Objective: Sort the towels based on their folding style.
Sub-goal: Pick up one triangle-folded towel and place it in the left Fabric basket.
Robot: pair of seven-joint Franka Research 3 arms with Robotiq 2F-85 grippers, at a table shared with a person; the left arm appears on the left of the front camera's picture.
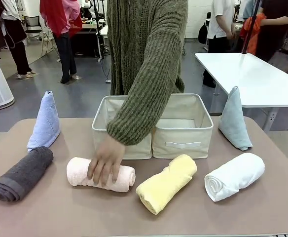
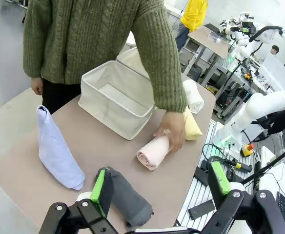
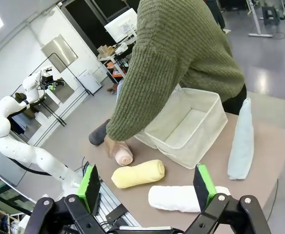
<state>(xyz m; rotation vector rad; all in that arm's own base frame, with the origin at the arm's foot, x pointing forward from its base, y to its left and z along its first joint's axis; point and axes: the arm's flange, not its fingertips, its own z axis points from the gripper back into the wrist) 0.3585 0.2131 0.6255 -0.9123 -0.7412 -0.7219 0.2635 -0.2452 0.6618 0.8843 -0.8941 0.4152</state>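
Note:
Four rolled towels lie along the table's near side: dark grey [image 1: 21, 174], pink [image 1: 77, 175], yellow [image 1: 166, 183] and white [image 1: 234, 176]. A pale blue cone towel [image 1: 45, 121] stands at the back left, a grey-green cone [image 1: 234, 120] at the back right. A person's hand [image 1: 106, 161] in a green knit sleeve rests on the pink roll. My left gripper [image 2: 159, 187] hangs open above the dark grey roll [image 2: 128, 197], and beyond it lies the pale blue cone [image 2: 57, 148]. My right gripper [image 3: 147, 187] is open above the white roll [image 3: 181, 198].
Two cream fabric bins [image 1: 181, 126] stand side by side at the table's middle back, both empty, the left one [image 1: 100, 127] partly behind the person's arm. Another white table [image 1: 255, 79] is behind on the right. People stand in the background.

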